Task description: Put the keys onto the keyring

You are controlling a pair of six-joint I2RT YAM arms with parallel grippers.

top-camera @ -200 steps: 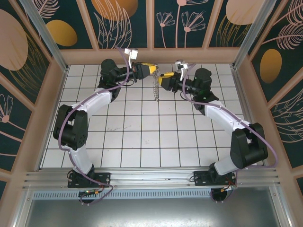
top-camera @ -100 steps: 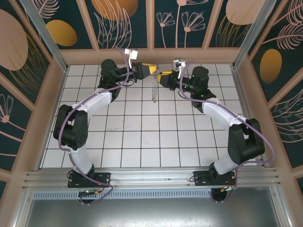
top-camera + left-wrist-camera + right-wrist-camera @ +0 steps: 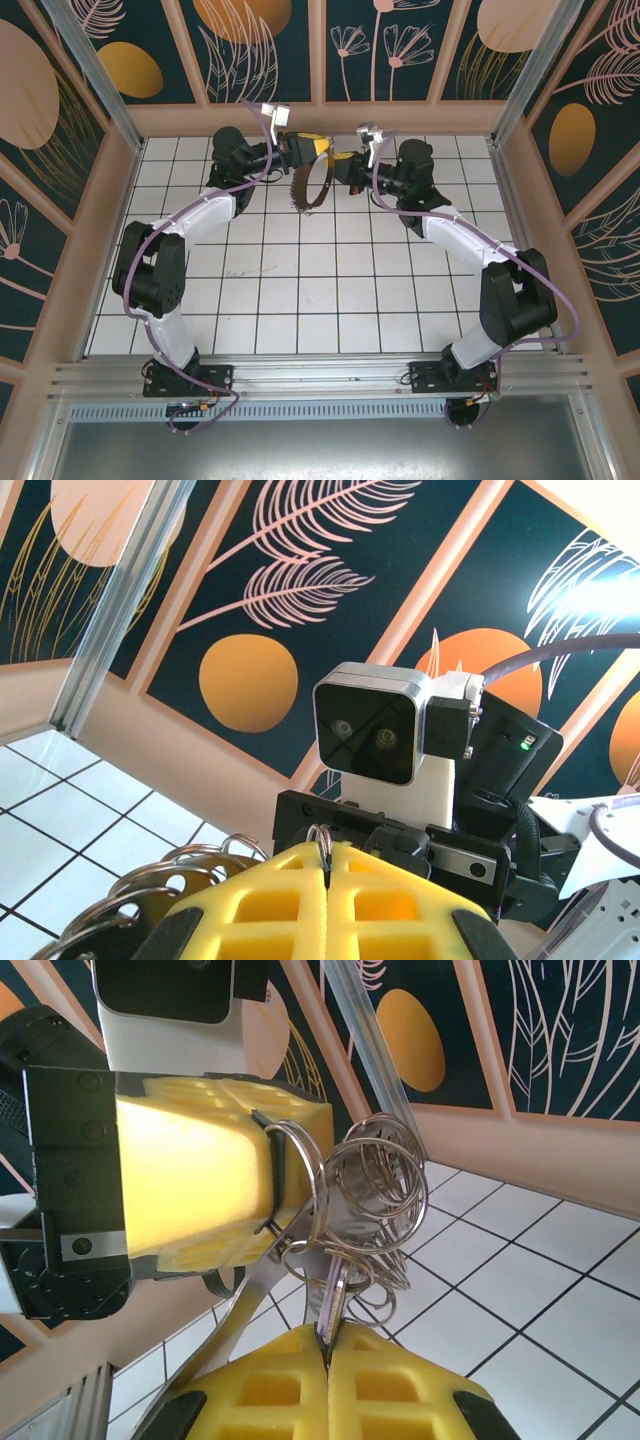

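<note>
1. The keyring [image 3: 296, 193] hangs as an open loop above the far end of the tiled table [image 3: 300, 300], strung between the two grippers.
2. The left gripper [image 3: 326, 852] reaches in from the left. Its yellow fingers are pressed together, with one small wire ring of the keyring nipped at their tips.
3. The right gripper [image 3: 328, 1345] faces it at close quarters, its fingers clamped tight on a thin flat piece.
4. The small metal rings [image 3: 378, 1185] bunch together just beyond the right fingertips, beside the left gripper's yellow fingers.
5. The key [image 3: 330, 1295] is seemingly that flat piece. It shows edge-on with a lilac tinge and sits among the rings.
</note>
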